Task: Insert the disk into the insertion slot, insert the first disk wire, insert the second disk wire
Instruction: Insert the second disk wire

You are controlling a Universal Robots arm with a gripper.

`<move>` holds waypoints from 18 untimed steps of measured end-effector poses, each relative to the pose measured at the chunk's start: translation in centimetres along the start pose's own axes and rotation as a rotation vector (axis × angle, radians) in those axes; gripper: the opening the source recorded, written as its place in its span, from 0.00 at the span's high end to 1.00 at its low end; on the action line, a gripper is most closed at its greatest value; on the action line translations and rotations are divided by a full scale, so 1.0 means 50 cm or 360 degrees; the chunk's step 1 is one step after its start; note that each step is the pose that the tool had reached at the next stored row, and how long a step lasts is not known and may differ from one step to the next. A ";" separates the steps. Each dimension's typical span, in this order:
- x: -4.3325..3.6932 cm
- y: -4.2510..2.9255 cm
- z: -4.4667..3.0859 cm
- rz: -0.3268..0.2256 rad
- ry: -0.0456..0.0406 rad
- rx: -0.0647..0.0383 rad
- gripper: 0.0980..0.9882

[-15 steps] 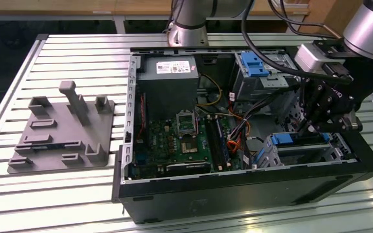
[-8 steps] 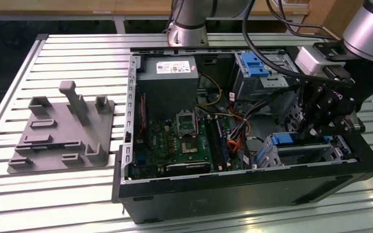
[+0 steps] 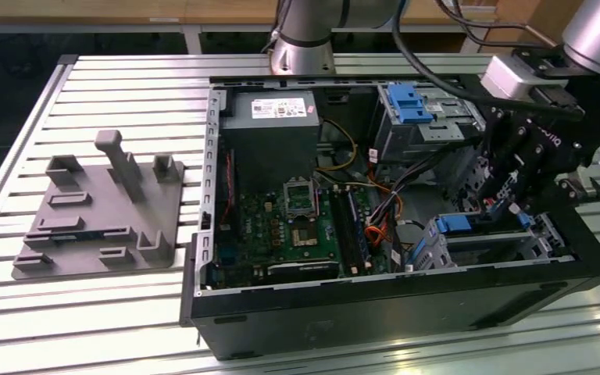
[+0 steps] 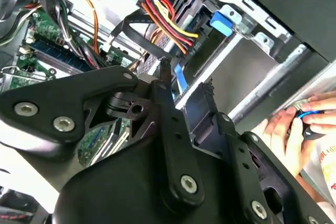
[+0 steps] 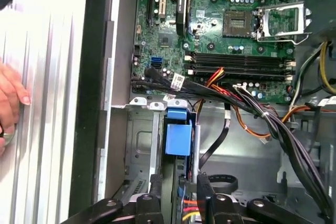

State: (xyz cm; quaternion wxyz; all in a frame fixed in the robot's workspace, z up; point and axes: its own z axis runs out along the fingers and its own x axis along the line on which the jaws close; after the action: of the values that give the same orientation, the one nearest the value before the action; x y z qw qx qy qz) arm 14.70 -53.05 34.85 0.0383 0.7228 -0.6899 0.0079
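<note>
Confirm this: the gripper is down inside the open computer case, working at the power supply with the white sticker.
Not quite. The gripper is down inside the open computer case, but at the insertion slot with its blue tab, not the power supply, which sits across the case in the exterior view.

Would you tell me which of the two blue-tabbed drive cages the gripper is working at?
The gripper is at the lower silver cage near the case's front edge, not the taller grey cage beside the power supply.
</note>
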 end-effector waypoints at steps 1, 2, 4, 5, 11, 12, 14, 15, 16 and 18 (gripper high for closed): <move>0.000 0.000 -0.006 0.0000 0.0000 0.0000 0.67; 0.000 0.001 -0.013 0.0000 0.0000 0.0000 0.67; -0.002 0.001 -0.025 0.0001 0.0000 0.0001 0.67; -0.003 0.001 -0.031 0.0001 0.0000 0.0001 0.67; -0.009 0.003 -0.084 0.0004 0.0000 0.0003 0.67; -0.009 0.004 -0.094 0.0005 0.0000 0.0003 0.68; -0.010 0.004 -0.098 0.0005 0.0000 0.0003 0.83; -0.010 0.004 -0.098 0.0005 0.0000 0.0003 0.83; -0.010 0.004 -0.098 0.0005 0.0000 0.0003 0.89; -0.010 0.004 -0.098 0.0005 0.0000 0.0003 0.96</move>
State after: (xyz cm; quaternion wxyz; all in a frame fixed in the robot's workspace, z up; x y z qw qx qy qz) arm 14.69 -52.23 39.72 0.0376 0.7217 -0.6911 0.0087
